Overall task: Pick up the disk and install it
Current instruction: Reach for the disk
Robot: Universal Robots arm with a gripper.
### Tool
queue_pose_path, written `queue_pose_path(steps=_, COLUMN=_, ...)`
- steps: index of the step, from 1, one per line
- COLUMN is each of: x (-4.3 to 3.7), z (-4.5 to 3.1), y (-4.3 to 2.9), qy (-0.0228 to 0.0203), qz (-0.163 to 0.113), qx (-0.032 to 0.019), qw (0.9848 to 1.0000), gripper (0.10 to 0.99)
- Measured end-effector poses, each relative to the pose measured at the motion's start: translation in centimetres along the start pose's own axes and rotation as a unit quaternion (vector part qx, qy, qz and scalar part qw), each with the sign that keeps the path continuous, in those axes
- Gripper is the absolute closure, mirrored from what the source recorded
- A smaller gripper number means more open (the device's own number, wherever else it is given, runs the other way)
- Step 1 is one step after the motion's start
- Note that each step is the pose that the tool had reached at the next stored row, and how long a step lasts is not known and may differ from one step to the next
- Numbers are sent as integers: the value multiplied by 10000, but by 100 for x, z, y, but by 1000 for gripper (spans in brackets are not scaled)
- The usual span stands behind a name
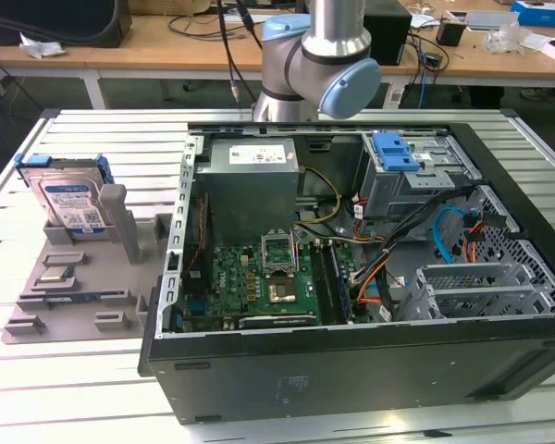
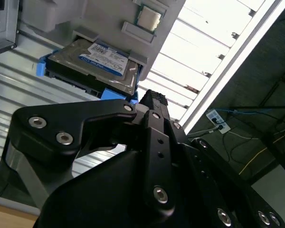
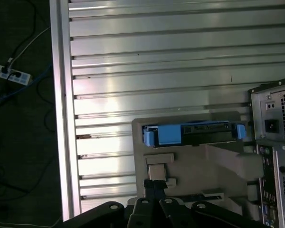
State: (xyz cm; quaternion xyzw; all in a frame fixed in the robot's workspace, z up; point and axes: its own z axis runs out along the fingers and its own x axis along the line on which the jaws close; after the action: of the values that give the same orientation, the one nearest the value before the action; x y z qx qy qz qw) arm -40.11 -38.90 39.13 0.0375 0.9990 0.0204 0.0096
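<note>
The disk (image 1: 72,205), a silver hard drive with a white-and-blue label in a blue carrier, stands on edge in a grey holder (image 1: 83,277) at the exterior view's left, outside the computer case. Both wrist views show it too: the disk (image 2: 104,59) with its label facing the camera, and the disk (image 3: 194,134) seen along its blue top edge. My gripper (image 3: 154,186) hangs well away from the disk, its black fingers pressed together with nothing between them. The second wrist view has the gripper (image 2: 152,98) close up, its tip pointing toward the disk's corner.
An open computer case (image 1: 351,370) lies on the slatted aluminium table (image 1: 92,388), with a grey power-supply box (image 1: 250,176), a motherboard (image 1: 259,282) and a drive bay with a blue latch (image 1: 395,151). The table's edge (image 3: 61,118) drops to a floor with cables.
</note>
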Motion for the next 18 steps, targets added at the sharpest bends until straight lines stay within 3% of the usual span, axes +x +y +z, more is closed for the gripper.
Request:
queue_pose_path(steps=3, x=-112, z=3, y=8, qy=9, qz=0, qx=1, qw=10000, gripper=980)
queue_pose_path(steps=8, x=-233, z=6, y=17, qy=17, qz=0, qx=1, qw=10000, gripper=980)
queue_pose_path(steps=18, x=-239, z=6, y=18, qy=18, qz=0, qx=1, qw=10000, gripper=980)
